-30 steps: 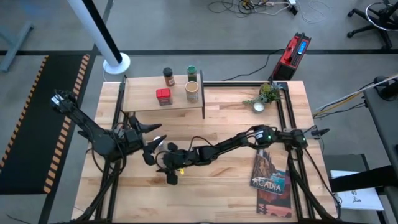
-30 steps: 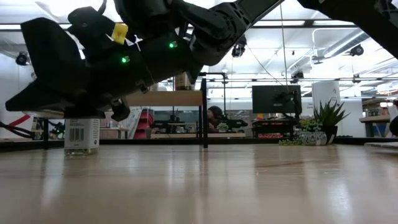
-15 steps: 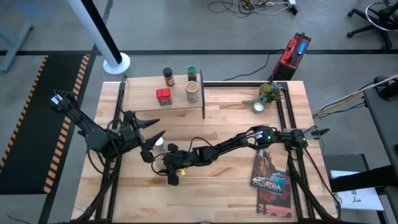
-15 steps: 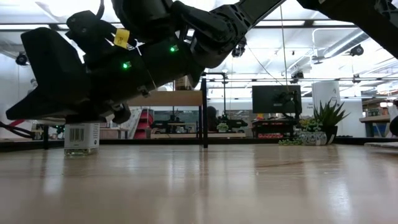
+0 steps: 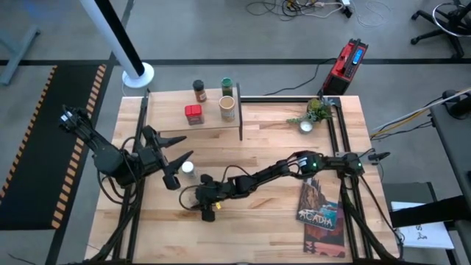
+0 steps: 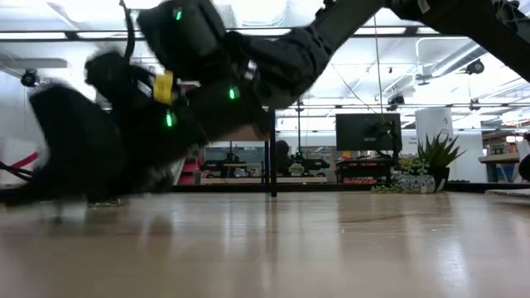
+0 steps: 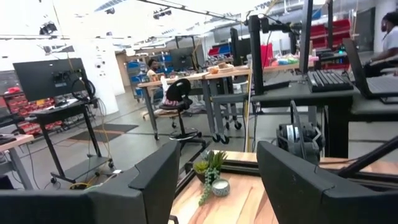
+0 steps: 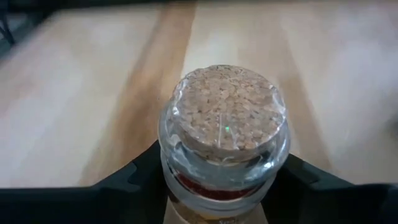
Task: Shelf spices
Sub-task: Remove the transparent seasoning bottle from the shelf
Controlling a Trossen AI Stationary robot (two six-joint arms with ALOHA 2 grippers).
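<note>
The shelf [image 5: 165, 110] stands at the table's far left and carries a dark-capped brown jar [image 5: 199, 91], a green-lidded jar [image 5: 227, 87], a red tin [image 5: 193, 114] and a tan canister [image 5: 227, 108]. A white-capped jar [image 5: 188, 168] stands on the tabletop, just right of my open left gripper [image 5: 181, 160], which touches nothing. My right gripper [image 5: 204, 200] reaches in near the table's middle. It is shut on a clear glass jar with a cork stopper [image 8: 225, 109]. My right gripper pinches the cork-stoppered jar between its two fingers [image 8: 138, 176], one on each side of the glass body [image 8: 186, 186] below the neck. The cork top faces the wrist camera. Whether the jar's base is on the table cannot be told.
A small plant in a white pot [image 5: 315, 114] stands at the far right. The "Acadia" book [image 5: 321, 206] lies at the near right. Black frame rails run along the far right edge and down both sides. Bare wood lies between the shelf and the grippers.
My left gripper has drawn back toward the table's left edge, away from the white-capped jar, which stays standing where it was. My right gripper has dipped toward the tabletop and shifted slightly toward the near edge.
</note>
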